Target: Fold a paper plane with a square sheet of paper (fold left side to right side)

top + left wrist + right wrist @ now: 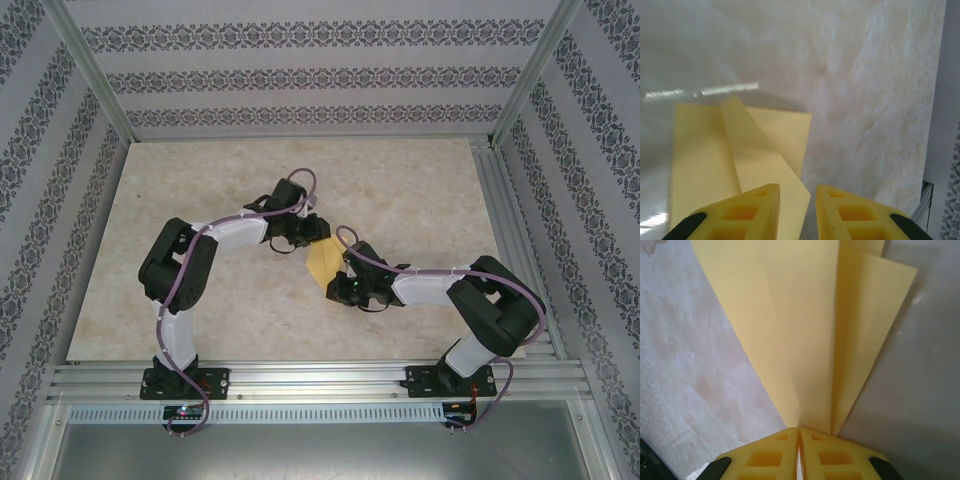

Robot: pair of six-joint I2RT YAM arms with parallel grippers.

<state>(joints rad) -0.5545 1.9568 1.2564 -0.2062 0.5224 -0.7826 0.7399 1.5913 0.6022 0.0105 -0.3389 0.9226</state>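
Paper plane (321,262): plain yellow-orange paper, unmarked, folded to a narrow kite shape. It lies mid-table on the pale marbled surface. Right wrist view (805,330): layers fan out from 1 sharp tip, with long straight creases running to that tip. The tip is pressed down under the closed fingers of the right gripper (799,436). The outer flap throws a shadow along its edge. Left wrist view (705,160): wide end squared off, 1 folded flap lying diagonally across it.
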